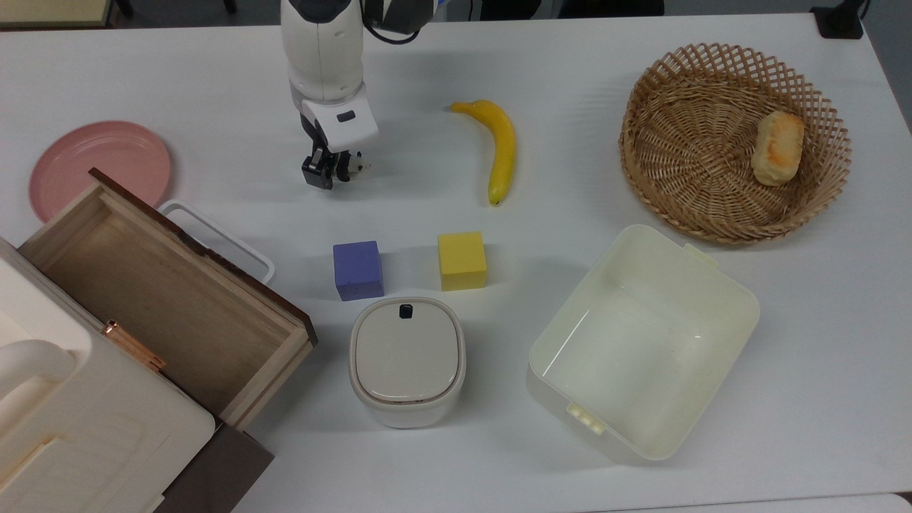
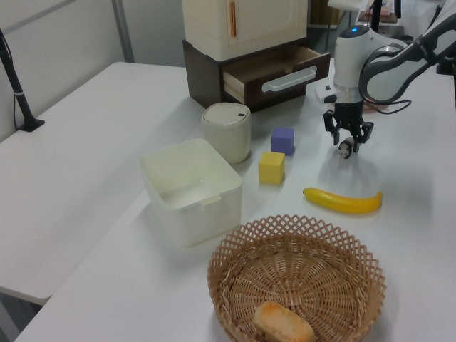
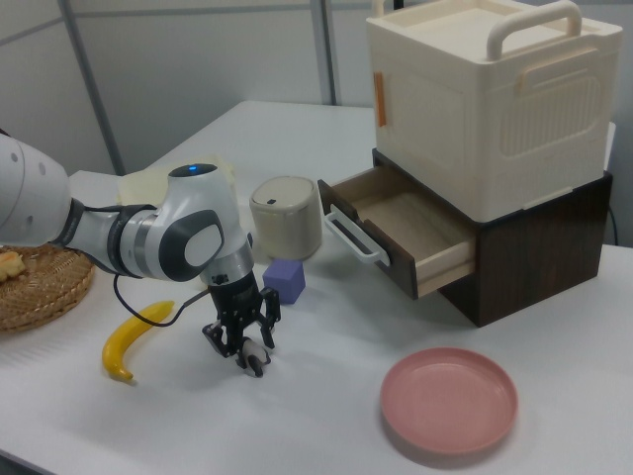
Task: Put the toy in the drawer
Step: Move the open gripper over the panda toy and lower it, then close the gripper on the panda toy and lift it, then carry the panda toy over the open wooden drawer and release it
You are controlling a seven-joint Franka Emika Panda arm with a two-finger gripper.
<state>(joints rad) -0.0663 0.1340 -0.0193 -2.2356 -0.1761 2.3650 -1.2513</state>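
The toy, a tiny black-and-white panda (image 1: 354, 166), stands on the white table left of the banana. My gripper (image 1: 329, 171) is down at table height over it, open, with a finger on either side of its body. The left view shows the toy (image 2: 345, 148) between the fingertips of the gripper (image 2: 348, 141). In the right view the toy (image 3: 256, 357) sits just under the gripper (image 3: 242, 341). The drawer (image 1: 71, 235), pale wood with a dark front and white handle, is pulled open at the top view's lower left and holds nothing.
A purple cube (image 1: 358, 270) and a yellow cube (image 1: 462, 261) lie between the toy and a lidded cream pot (image 1: 407, 360). A banana (image 1: 500, 149), a cream bin (image 1: 641, 342), a wicker basket (image 1: 734, 142) with bread and a pink plate (image 1: 100, 167) are around.
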